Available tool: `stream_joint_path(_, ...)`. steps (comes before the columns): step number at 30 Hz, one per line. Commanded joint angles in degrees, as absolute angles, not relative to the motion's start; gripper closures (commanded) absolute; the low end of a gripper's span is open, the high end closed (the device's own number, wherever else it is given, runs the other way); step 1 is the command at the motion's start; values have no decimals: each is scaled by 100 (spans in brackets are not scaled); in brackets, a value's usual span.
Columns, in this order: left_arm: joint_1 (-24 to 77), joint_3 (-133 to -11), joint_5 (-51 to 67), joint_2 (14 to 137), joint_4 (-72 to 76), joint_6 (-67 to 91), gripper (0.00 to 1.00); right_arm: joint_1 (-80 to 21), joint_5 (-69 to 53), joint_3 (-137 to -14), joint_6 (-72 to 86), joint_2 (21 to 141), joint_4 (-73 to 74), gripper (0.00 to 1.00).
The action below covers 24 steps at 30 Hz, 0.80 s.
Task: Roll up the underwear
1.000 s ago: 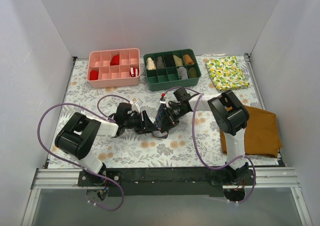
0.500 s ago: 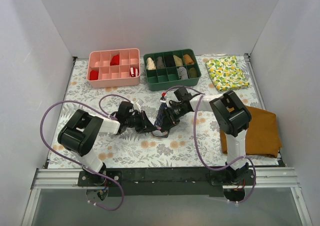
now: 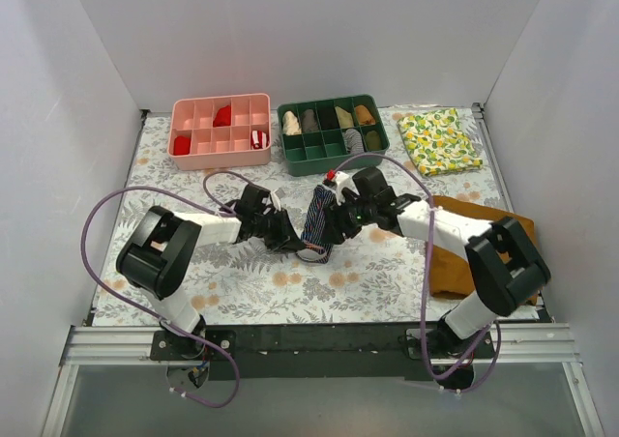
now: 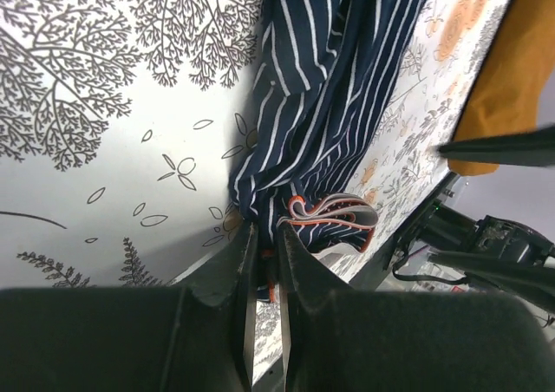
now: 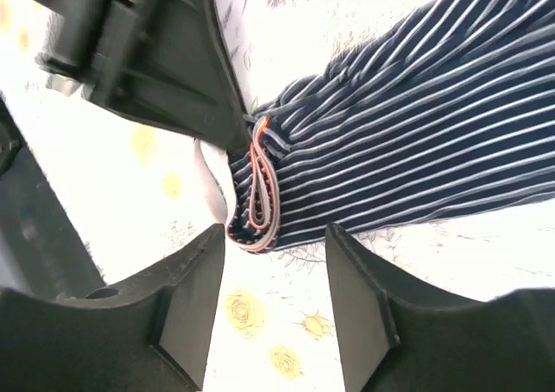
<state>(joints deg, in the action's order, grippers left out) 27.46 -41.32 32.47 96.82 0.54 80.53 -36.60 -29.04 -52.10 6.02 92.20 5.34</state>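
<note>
Underwear (image 3: 317, 226) sits pinched in the left gripper (image 4: 266, 238); the right gripper (image 5: 276, 236) gapes above it, empty. Hold the pinch firm, roll evenly.

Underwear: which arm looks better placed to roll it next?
Probably left: the left fingers are shut on the underwear at its waistband end; the right fingers stand open, gripping nothing.

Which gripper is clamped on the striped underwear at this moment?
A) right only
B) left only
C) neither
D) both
B: the left gripper has its fingers pinched together on the folded edge of the underwear, while the right gripper has its fingers standing wide apart, not closed on it.
</note>
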Motion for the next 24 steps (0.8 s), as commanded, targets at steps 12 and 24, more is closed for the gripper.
stream_joint_path(12,2760,-5756,2566,10397,-2821,7453,100,-5756,764,-4922,-729,8420,387,39)
stream_joint_path(24,2760,-6205,2672,10942,-3331,7075,100,-6381,1555,-5142,-1248,9017,132,36)
